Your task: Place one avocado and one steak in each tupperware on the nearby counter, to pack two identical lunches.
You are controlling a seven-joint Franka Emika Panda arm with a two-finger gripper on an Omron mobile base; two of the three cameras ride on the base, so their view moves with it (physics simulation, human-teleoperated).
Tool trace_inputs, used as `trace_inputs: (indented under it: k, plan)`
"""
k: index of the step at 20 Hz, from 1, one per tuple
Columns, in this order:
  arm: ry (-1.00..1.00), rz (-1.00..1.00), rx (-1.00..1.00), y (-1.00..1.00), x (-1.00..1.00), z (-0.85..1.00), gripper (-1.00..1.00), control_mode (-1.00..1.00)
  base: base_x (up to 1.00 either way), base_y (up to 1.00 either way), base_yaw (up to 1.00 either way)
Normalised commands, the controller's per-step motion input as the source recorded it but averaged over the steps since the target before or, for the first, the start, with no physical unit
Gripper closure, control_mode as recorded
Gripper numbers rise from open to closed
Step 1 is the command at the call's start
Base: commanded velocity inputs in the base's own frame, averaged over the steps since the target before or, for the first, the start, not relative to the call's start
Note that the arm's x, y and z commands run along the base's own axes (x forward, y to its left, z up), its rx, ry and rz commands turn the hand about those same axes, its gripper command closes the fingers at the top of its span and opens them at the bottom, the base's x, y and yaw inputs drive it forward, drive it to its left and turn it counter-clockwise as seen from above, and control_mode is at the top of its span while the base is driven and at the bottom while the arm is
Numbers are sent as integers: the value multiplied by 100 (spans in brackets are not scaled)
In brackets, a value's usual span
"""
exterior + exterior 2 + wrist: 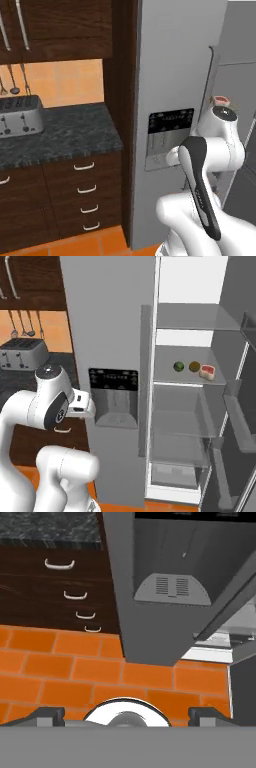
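The fridge's right door stands open. On its middle shelf (170, 376) lie one dark-green avocado (178, 366) and one red-pink steak (207, 372), with a round brownish-olive fruit (194, 366) between them. The steak (220, 100) also peeks over the arm's upper joint in the left base view. The dark marbled counter (65, 132) runs left of the fridge and carries a toaster. The tupperware is out of view. My gripper (127, 714) hangs in front of the closed fridge door, pointing down at the orange tiled floor. It is open, with nothing between its fingertips (50, 714).
The closed grey fridge door with its dispenser panel (114, 396) stands right before the arm. The open door (235, 421) swings out at the right. A silver toaster (19, 117) sits on the counter above drawers (86, 189). Several fridge shelves lie bare.
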Motion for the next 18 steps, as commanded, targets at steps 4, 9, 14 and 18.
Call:
trace_inputs:
  k: [4, 9, 14, 18]
  plan:
    - [0, 0, 0, 0, 0, 0, -100, 100, 44, -100, 0]
    - [0, 0, 0, 0, 0, 0, -100, 100, 49, -94, 0]
    - [0, 0, 0, 0, 0, 0, -100, 100, 54, -63, 0]
    - [0, 0, 0, 0, 0, 0, -100, 100, 71, 19, 0]
